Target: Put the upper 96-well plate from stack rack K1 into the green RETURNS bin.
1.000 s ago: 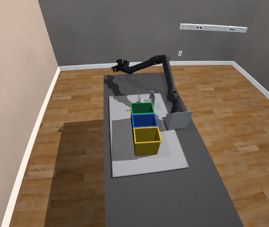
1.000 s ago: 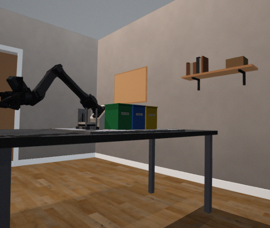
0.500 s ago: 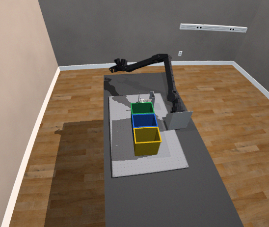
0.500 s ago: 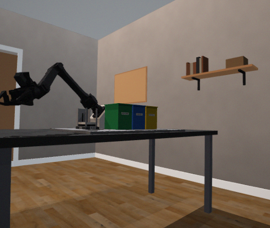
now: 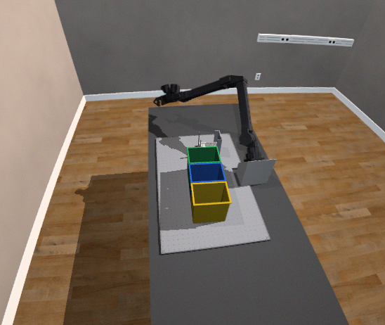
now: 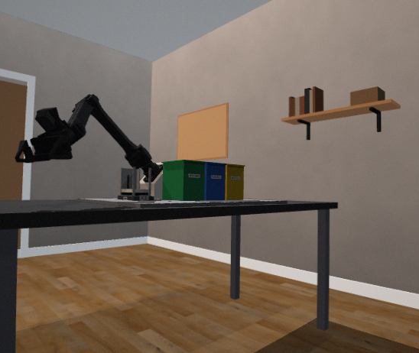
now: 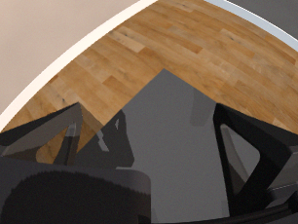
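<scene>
The stack rack K1 (image 6: 134,186) stands on the white mat behind the green bin (image 5: 204,155), with pale 96-well plates (image 5: 209,144) in it. The green bin also shows in the exterior view (image 6: 183,180). My gripper (image 5: 157,101) is open and empty, high above the far left corner of the table, well away from the rack. It shows at the left in the exterior view (image 6: 21,156). In the wrist view its fingers frame the table corner and floor.
A blue bin (image 5: 206,173) and a yellow bin (image 5: 210,200) stand in a row with the green one, all upright. A grey box (image 5: 256,171) stands by the arm's base on the right.
</scene>
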Motion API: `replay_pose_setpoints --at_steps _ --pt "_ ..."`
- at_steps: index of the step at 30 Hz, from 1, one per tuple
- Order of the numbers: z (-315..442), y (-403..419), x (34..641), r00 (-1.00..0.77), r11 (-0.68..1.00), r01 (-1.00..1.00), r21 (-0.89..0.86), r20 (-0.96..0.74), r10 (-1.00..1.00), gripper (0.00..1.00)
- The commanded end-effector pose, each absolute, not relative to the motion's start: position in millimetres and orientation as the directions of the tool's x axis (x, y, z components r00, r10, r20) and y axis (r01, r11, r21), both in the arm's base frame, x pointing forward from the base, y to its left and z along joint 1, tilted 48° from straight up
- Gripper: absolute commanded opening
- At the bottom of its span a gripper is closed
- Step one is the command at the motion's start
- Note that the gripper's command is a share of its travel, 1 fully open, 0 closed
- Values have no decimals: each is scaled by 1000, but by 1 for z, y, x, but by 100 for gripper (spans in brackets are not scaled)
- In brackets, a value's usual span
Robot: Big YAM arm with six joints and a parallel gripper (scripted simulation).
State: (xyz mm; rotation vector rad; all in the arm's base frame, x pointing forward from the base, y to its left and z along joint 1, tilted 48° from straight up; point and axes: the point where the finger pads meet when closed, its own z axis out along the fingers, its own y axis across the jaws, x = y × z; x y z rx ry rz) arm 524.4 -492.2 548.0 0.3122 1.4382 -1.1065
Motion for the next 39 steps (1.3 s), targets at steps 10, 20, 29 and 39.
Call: replay_pose_setpoints --at_steps 10,20,29,39 --pt "574 -433 537 -205 590 715 -375 -919 -336 100" --pt "513 -403 545 -296 647 667 -369 -928 -224 100" --pt "490 -379 547 -344 676 644 -359 -925 -162 100" --pt "464 -347 545 -387 699 624 -348 -915 -110 100"
